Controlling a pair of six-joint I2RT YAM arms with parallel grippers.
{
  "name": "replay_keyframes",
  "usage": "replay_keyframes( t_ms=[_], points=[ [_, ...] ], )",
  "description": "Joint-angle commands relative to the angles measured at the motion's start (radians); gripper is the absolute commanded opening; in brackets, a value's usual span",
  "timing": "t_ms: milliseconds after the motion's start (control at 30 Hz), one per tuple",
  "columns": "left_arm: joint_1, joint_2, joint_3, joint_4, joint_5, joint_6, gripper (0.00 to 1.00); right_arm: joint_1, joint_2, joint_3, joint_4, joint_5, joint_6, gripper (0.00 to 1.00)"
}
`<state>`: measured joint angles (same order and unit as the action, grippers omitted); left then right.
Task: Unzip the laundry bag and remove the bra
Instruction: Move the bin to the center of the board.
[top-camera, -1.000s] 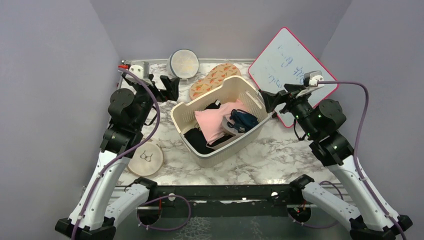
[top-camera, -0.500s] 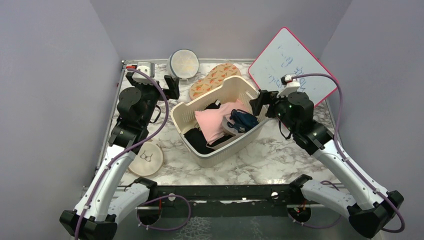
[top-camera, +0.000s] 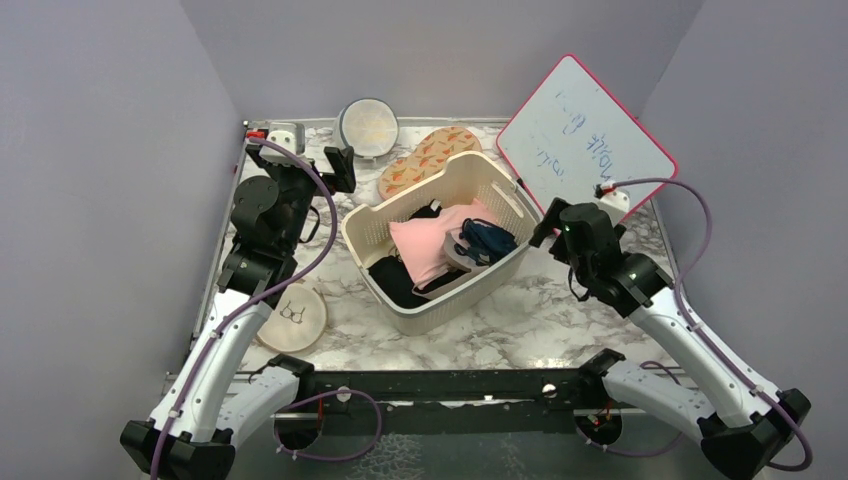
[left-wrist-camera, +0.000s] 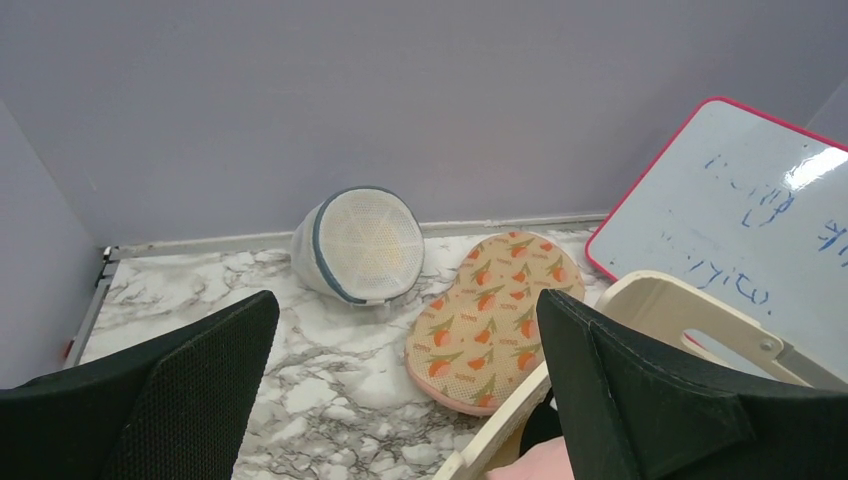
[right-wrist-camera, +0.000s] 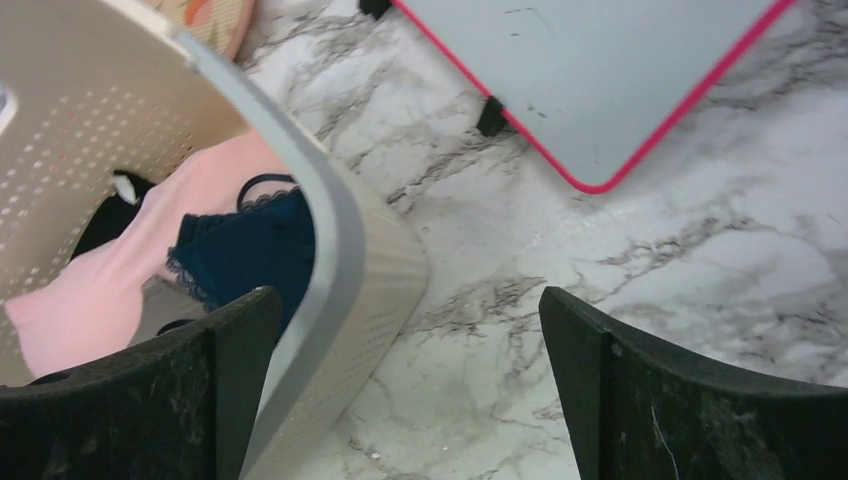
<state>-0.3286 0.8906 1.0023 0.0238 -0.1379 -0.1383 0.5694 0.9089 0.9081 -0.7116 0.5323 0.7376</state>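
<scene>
Left wrist view shows the flat peach leaf-print cloth laundry bag (left-wrist-camera: 495, 320) lying ahead, a bit right of the wide-open, empty left gripper (left-wrist-camera: 405, 310), its long way slanting up-right. The right gripper (top-camera: 545, 225), open too, is farther. The bra is in the basket.

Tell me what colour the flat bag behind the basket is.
The bag is peach with orange-and-green leaf shapes; clearest in the left wrist view.

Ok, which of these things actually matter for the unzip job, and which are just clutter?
For the job:
- laundry bag, flat on the table beyond the basket
- bra: in the basket

Lying about:
- white mesh case
- whiteboard
- cream disc
- the basket, with a pink garment inside
</scene>
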Motion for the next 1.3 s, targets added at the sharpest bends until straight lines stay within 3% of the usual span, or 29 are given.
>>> replay_keyframes(
  t_ms=[0,133,233,433,967,1267],
  points=[
    [0.007,-0.009,-0.008,0.044,-0.023,0.018,0.99,0.004,-0.037,0.029,-0.166,0.229,0.211,1.00],
    [0.007,-0.014,-0.009,0.048,-0.026,0.019,0.99,-0.021,0.028,0.052,-0.242,0.301,0.300,1.00],
    [0.007,-0.019,-0.012,0.053,-0.027,0.020,0.99,-0.075,0.038,0.047,-0.192,0.306,0.232,1.00],
    [0.008,-0.026,-0.012,0.057,-0.023,0.020,0.99,-0.193,0.040,-0.051,0.072,0.054,0.020,1.00],
    [0.008,-0.012,-0.009,0.054,-0.010,0.011,0.99,-0.176,0.081,-0.143,0.363,-0.383,-0.076,1.00],
    [0.011,-0.023,-0.012,0.056,-0.012,0.015,0.99,-0.022,0.194,-0.105,0.483,-0.375,-0.079,1.00]
  ],
)
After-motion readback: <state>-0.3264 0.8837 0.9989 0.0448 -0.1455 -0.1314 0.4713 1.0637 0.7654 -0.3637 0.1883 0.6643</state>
